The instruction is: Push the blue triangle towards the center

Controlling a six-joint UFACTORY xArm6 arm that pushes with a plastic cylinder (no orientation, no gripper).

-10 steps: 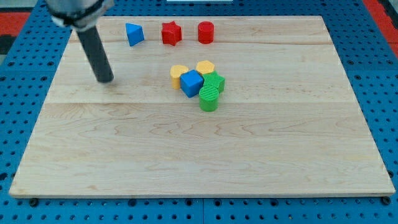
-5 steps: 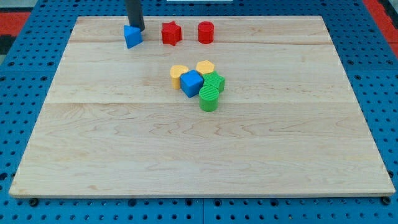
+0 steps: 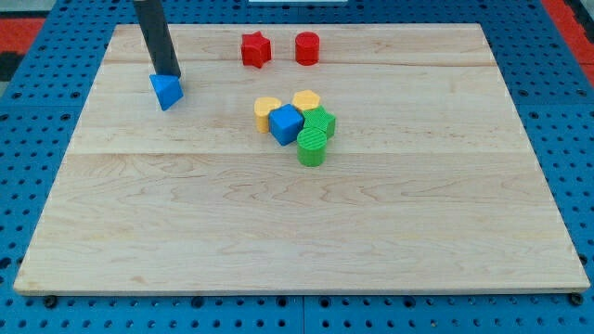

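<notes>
My tip [image 3: 168,73], a bare rod with no end effector, touches the blue triangle [image 3: 167,91] from above, upper left of frame; pushing on risks sliding it down, missing centre.

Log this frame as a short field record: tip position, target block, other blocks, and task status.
tip: my tip sits at the upper edge of the blue triangle block, toward the view's top
target: blue triangle block, upper left of the wooden board
top row: red star block, red cylinder block
centre cluster: yellow heart-like block, yellow block, blue cube, two green blocks
status: triangle not yet at centre, left of the cluster
</notes>
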